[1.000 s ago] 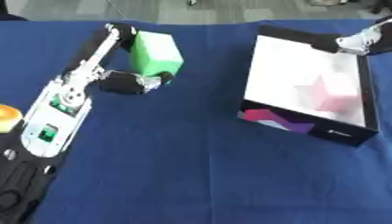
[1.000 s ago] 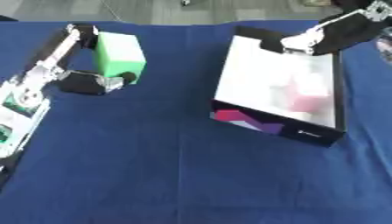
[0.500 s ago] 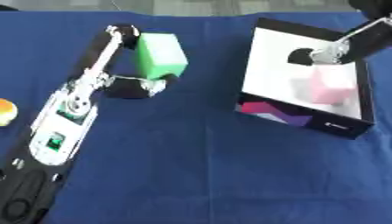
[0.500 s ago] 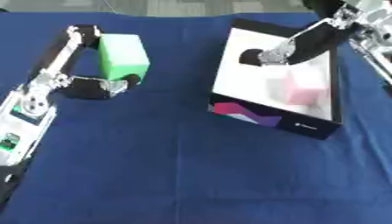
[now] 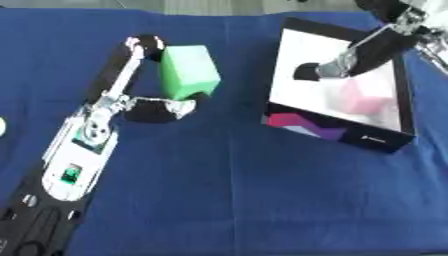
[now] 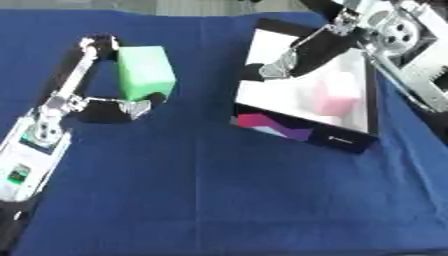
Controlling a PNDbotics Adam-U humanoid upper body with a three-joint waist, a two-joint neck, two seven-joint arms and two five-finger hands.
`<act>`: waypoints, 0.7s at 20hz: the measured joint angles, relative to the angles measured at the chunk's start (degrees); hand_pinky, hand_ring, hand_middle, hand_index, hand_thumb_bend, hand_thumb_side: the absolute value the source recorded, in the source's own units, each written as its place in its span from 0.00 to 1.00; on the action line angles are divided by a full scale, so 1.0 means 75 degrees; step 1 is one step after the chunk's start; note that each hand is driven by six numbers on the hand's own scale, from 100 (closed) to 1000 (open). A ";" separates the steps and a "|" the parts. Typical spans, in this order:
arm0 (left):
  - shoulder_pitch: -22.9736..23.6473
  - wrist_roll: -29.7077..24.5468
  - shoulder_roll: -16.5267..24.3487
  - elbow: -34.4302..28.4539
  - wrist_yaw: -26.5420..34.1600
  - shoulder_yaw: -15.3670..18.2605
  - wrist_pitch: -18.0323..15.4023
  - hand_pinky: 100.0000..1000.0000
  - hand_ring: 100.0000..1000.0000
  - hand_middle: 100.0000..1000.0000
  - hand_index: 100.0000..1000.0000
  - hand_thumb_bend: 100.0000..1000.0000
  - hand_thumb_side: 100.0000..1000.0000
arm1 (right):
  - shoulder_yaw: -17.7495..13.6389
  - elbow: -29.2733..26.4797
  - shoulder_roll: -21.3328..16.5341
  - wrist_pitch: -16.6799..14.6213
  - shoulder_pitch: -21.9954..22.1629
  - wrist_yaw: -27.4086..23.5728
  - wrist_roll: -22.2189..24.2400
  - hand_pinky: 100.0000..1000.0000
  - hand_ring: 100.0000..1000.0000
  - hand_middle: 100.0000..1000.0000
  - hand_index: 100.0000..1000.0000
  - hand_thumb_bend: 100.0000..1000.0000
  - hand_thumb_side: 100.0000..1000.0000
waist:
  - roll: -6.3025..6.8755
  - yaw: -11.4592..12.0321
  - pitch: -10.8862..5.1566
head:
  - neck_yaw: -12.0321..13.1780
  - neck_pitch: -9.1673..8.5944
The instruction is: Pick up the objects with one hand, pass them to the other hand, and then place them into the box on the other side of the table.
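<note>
- We note the blue surface (image 5: 227,200) nearest us.
- We find the left hand (image 5: 153,107) grasping a green block (image 5: 187,71), fingers and thumb curled round it (block held above the cloth).
- We see the right hand (image 5: 325,70) over the box (image 5: 337,135), fingers extended, unclenched; a pink block (image 5: 360,96) lies inside.
</note>
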 measured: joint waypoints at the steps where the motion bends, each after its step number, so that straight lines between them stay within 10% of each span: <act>1: 0.0005 0.0006 -0.0046 0.0026 -0.0021 -0.0008 -0.0041 0.70 0.55 0.49 0.48 0.00 0.17 | 0.0041 0.0000 0.0031 0.0018 -0.0031 0.0049 0.0042 0.82 0.82 0.74 0.87 0.57 0.07 | -0.0015 0.0006 0.0000 | -0.0010 -0.0001; 14: 0.0045 0.0321 -0.0548 0.0428 -0.0067 -0.0093 -0.0592 0.70 0.54 0.48 0.48 0.00 0.20 | 0.0491 0.0000 0.0419 0.0261 -0.0354 0.0746 0.0530 0.82 0.81 0.71 0.84 0.54 0.04 | -0.0094 0.0132 0.0011 | -0.0135 -0.0102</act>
